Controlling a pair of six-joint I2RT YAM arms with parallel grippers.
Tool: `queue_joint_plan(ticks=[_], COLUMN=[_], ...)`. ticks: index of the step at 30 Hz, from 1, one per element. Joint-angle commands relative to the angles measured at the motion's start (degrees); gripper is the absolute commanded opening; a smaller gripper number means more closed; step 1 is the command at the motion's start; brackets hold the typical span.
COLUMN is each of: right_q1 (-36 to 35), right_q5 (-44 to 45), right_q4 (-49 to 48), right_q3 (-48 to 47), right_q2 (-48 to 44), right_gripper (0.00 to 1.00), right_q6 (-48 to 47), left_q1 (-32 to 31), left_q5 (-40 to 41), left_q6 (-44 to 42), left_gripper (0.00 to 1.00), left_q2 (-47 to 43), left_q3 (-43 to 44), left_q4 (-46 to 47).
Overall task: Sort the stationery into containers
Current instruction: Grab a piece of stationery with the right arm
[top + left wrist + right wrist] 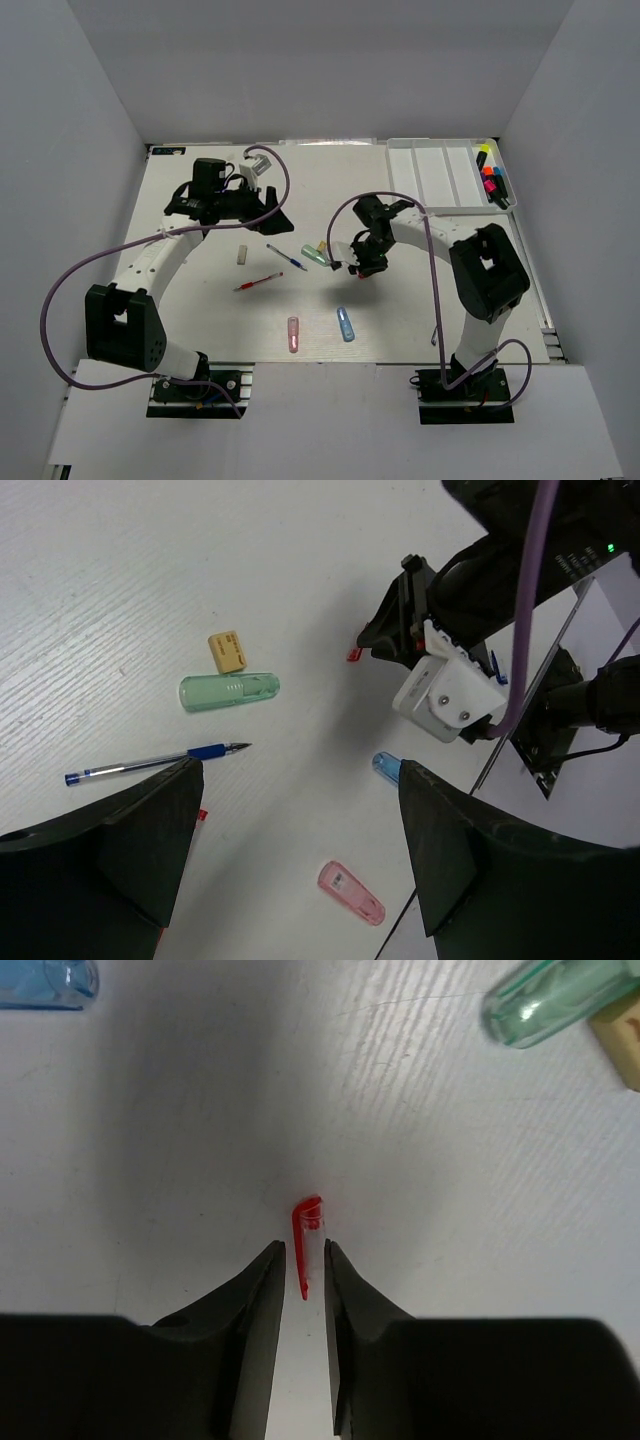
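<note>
My right gripper [304,1248] is part shut above a clear pen cap with a red clip [312,1222], just over the table mid-right [358,268]. My left gripper [300,770] hangs open and empty high over the middle of the table [270,205]. Loose stationery lies below: blue pen [286,257], red pen [258,283], green capsule [230,691], tan bit [227,651], pink capsule [351,893], blue capsule [346,323], tan piece [241,256]. The white divided tray [440,175] sits at the far right with highlighters [492,178] in its right compartment.
Purple cables loop from both arms over the table. Grey walls close in the workspace on three sides. The table's near edge runs just past the pink and blue capsules.
</note>
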State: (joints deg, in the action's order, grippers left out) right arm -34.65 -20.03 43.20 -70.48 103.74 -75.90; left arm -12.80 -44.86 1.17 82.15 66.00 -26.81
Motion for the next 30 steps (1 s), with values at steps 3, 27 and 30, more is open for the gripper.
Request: queue_joint_plan(ticks=[3,27,30], right_q1=[-1.21,0.37,0.82], right_q5=[2.80,6.41,6.32], right_q4=[2.59,2.33,1.80], right_q3=[-2.56,-1.24,-0.28], right_q2=[2.34,4.45,4.10], right_gripper=[0.28,0.40,0.39], right_q6=[-3.29,-3.11,-3.29], left_q1=[1.28,2.87,2.87], left_q5=[-3.21,-4.09,-4.18], left_q6=[2.60,3.67,3.93], left_gripper=[0.89,0.90,0.91], left_q2=[-2.26,-2.61,-2.61], left_q3=[-1.13,-3.33,-3.59], left_q4=[2.90,4.75,5.18])
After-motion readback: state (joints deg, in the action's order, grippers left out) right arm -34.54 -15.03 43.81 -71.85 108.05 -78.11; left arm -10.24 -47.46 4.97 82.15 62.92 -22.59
